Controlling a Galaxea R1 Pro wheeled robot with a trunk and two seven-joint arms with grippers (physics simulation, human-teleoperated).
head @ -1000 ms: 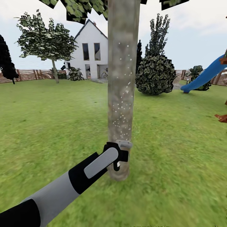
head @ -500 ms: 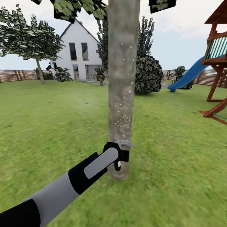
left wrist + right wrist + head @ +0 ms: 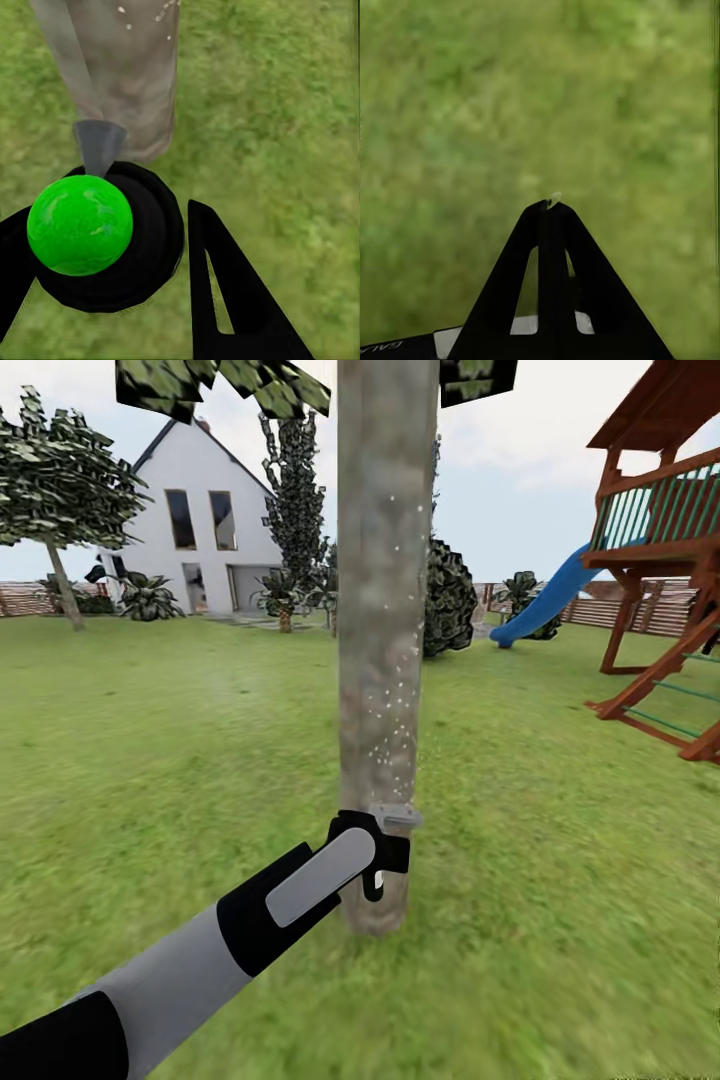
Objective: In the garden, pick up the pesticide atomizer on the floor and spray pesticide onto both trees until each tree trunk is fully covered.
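A thick mottled grey-brown tree trunk point(image 3: 380, 660) rises straight ahead in the head view, dotted with white pesticide specks point(image 3: 388, 705) on its right side. My left gripper point(image 3: 384, 858) is held against the trunk's lower part, shut on the pesticide atomizer point(image 3: 396, 818), whose grey spray head sticks out on top. In the left wrist view the atomizer point(image 3: 112, 240) is a dark round body with a green ball on top. Its grey nozzle point(image 3: 98, 144) points at the trunk point(image 3: 131, 67) close ahead. My right gripper point(image 3: 547, 214) is shut with nothing in it, over grass.
Lawn point(image 3: 150, 760) spreads all around. A wooden playhouse point(image 3: 665, 560) with a blue slide point(image 3: 545, 600) stands at the right. Behind the trunk stand a dark bush point(image 3: 450, 600), a white house point(image 3: 205, 520), a fence point(image 3: 25, 600) and another leafy tree point(image 3: 60, 490) far left.
The camera has swung around the trunk: house and bush slid left and the playhouse came into view at the right. Arm, atomizer and trunk kept their places in the picture.
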